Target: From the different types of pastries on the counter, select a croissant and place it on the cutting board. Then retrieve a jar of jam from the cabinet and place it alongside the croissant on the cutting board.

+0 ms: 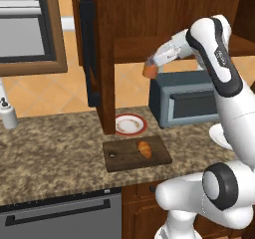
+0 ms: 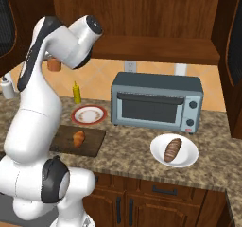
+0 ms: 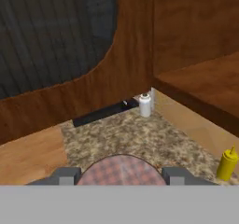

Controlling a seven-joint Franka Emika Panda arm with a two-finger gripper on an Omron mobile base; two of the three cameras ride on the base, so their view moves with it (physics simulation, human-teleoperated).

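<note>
Hand [image 1: 151, 67] grips jam jar [image 1: 149, 71] above croissant [image 1: 144, 149] on cutting board [image 1: 130, 158]

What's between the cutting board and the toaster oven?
A small red-rimmed plate sits on the counter between the cutting board and the toaster oven, seen in the right base view.

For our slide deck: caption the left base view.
Gripper carries jam jar from cabinet; croissant on cutting board.
</note>
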